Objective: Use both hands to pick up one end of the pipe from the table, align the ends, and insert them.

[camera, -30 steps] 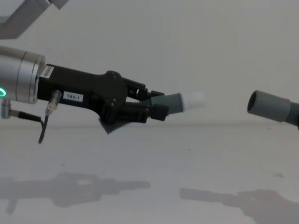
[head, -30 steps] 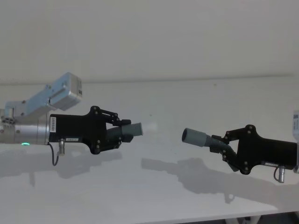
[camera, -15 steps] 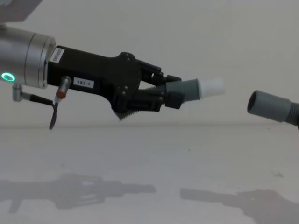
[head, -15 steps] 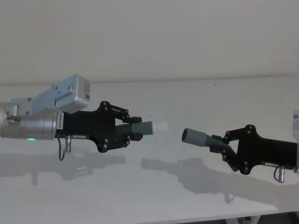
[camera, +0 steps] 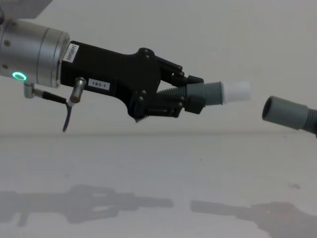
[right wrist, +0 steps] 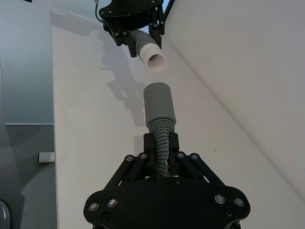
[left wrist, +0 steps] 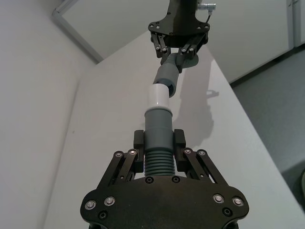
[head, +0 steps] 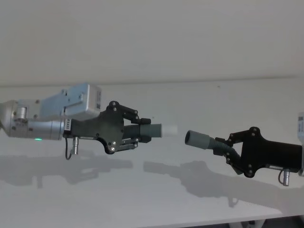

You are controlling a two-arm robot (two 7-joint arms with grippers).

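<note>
Both hands hang above the desk (head: 95, 204), and their shadows lie on it. In the head view the right hand (head: 224, 148) is at 4 o'clock and grips the ribbed part of the socket piece (head: 204, 141); its mouth (head: 188, 137) faces 9 o'clock. The left hand (head: 141, 133) at 9 o'clock holds the tipped piece (head: 153, 130), and the white tip (head: 170, 129) points to 3 o'clock. A small gap is between tip and mouth, the tip slightly higher.
</note>
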